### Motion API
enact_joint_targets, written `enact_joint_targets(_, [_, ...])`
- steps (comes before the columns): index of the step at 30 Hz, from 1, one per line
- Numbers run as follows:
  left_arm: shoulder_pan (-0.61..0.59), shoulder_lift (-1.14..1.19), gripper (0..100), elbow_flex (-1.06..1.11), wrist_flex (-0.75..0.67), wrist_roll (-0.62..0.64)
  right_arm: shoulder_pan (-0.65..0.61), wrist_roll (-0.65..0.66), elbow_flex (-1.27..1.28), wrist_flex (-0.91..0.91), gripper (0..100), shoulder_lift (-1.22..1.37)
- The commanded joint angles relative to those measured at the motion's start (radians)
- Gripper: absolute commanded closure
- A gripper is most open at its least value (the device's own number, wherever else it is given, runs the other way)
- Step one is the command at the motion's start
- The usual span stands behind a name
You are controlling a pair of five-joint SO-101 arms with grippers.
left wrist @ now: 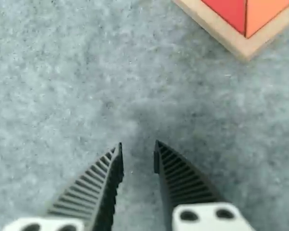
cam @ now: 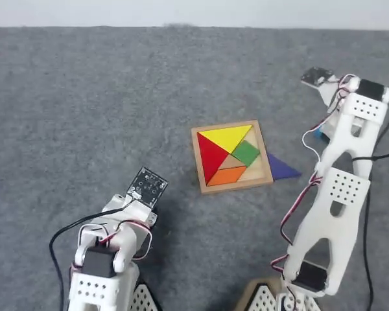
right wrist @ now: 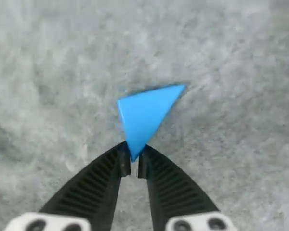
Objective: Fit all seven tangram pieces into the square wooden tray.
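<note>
The square wooden tray (cam: 240, 186) lies mid-table and holds a yellow triangle (cam: 225, 137), a red triangle (cam: 209, 157), a green square (cam: 246, 153) and an orange piece (cam: 227, 175); bare wood shows at its right side. A purple triangle (cam: 282, 168) lies on the carpet just right of the tray. My right gripper (right wrist: 133, 156) is shut on one corner of a blue triangle (right wrist: 145, 111); a sliver of that blue triangle (cam: 321, 135) peeks out behind the right arm. My left gripper (left wrist: 137, 147) hangs slightly open over bare carpet, short of the tray's corner (left wrist: 241, 42).
Grey carpet covers the whole table. The left arm (cam: 110, 259) sits at the front left, the right arm (cam: 334, 207) along the right side. A white wall edge runs along the far side.
</note>
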Motion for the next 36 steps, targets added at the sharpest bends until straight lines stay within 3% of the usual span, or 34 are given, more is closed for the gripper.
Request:
enact_joint_targets(1, [-0.008,-0.011,90,-0.013,0.005,-0.008,-0.033,-0.123,-0.048,0.045,97.5,-0.097])
enact_joint_targets(6, [-0.008,-0.011,90,-0.013,0.005,-0.008,-0.062,-0.27,0.044,0.045,86.9,-0.125])
enact_joint_targets(13, [-0.005,-0.011,90,-0.013,0.005,-0.009,-0.124,-0.347,0.12,0.044,76.8,-0.125])
enact_joint_targets(23, [-0.005,-0.011,90,-0.013,0.005,-0.009,-0.179,-1.019,-0.035,0.024,89.9,-0.133])
enact_joint_targets(30, [-0.008,-0.011,90,-0.013,0.005,-0.009,-0.182,-1.034,-0.04,-0.015,89.6,-0.097])
enact_joint_targets(36, [-0.009,-0.011,90,-0.013,0.005,-0.011,-0.179,-1.168,-0.041,-0.016,75.9,-0.076])
